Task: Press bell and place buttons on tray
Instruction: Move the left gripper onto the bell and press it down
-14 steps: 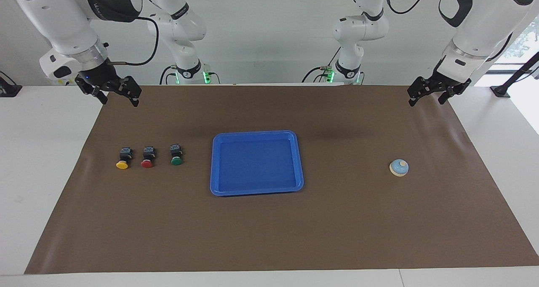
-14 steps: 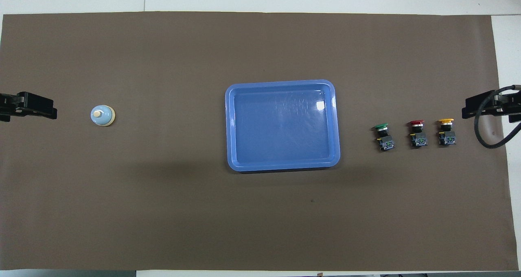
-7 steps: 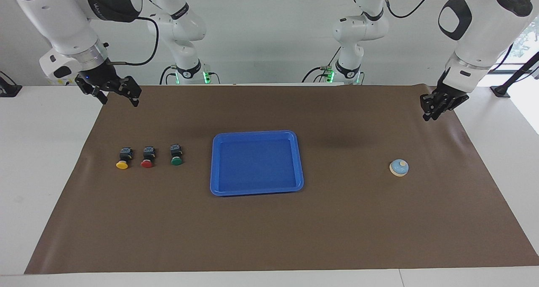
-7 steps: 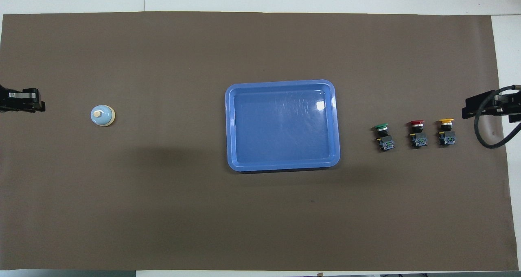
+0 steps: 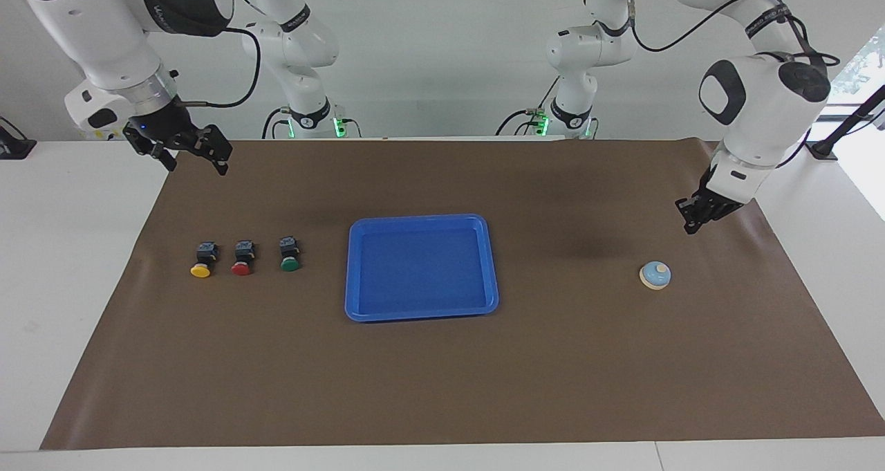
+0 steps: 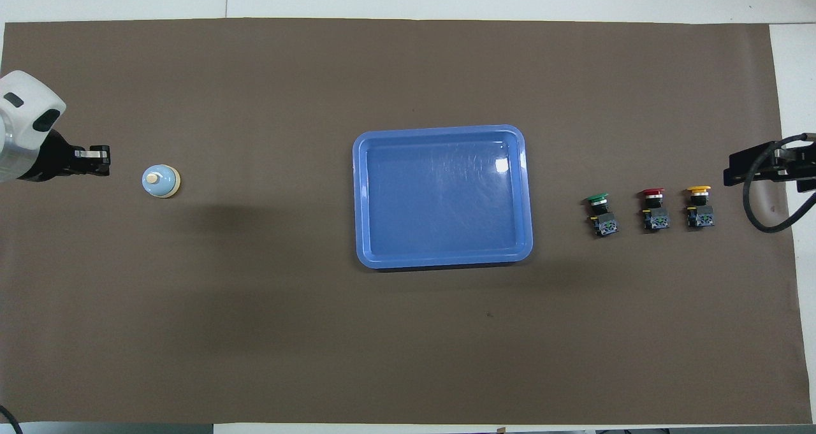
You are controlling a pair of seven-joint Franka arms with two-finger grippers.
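A: Entry, largest first. The counter (image 5: 442,388) carries a brown mat filling most of both frames. The tray (image 5: 421,310) sits at frame centre, nothing in it.

B: And the arms?

A: The left arm enters from the upper right of the facing view. The left claw (image 5: 691,220) hangs over the mat at right of centre, fingertips together, holding nothing. In the overhead view the left claw (image 6: 95,160) shows at the left edge, pointing toward frame centre.

B: The right one?

A: The right claw (image 5: 187,154) waits at the upper left of the facing view, over the mat's corner, jaws wide, nothing between them.

B: Small items?

A: The buttons (image 5: 243,258) lie in a row at left of centre in the facing view: yellow, red, green, the green closest to the tray. None is on the tray yet. The bell (image 5: 655,275) stands at right of centre, on the mat, well apart from the tray.

B: Relation that matters?

A: In the facing view the bell lies below and slightly left of the left claw, not touching. In the overhead view the bell (image 6: 160,181) is just right of that claw's tip. Judgement: the left arm is much the nearer, and closed tips suit pressing the knob from above. The bell looks unpressed so far.
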